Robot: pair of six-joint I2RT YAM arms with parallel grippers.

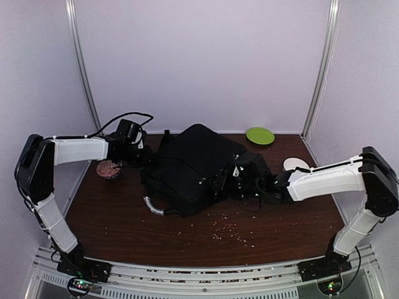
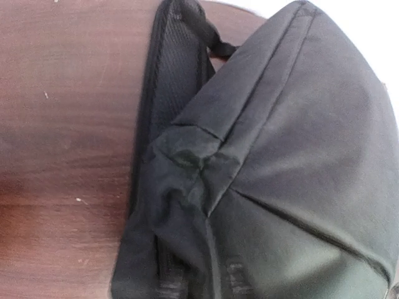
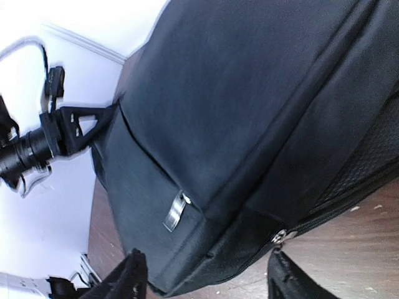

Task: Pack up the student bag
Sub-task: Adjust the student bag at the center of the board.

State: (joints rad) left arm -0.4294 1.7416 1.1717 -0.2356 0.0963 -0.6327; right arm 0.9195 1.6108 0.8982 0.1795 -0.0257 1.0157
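Note:
The student bag (image 1: 193,163) is a large black backpack lying flat in the middle of the dark wood table. My left gripper (image 1: 141,156) is at the bag's left edge. In the left wrist view its dark fingertips (image 2: 163,288) are close together, with a bunched fold of the student bag (image 2: 293,143) between them. My right gripper (image 1: 235,179) is at the bag's right side. It stands open (image 3: 209,283), one finger on each side of the bag's lower corner (image 3: 249,112). A silver zip pull (image 3: 176,210) and a zip slider (image 3: 283,235) lie close to it.
A green plate (image 1: 260,135) lies at the back right and a white disc (image 1: 295,164) sits by the right arm. A red patterned object (image 1: 109,169) rests under the left arm. Crumbs (image 1: 234,230) dot the front of the table. A grey strap end (image 1: 153,207) sticks out below the bag.

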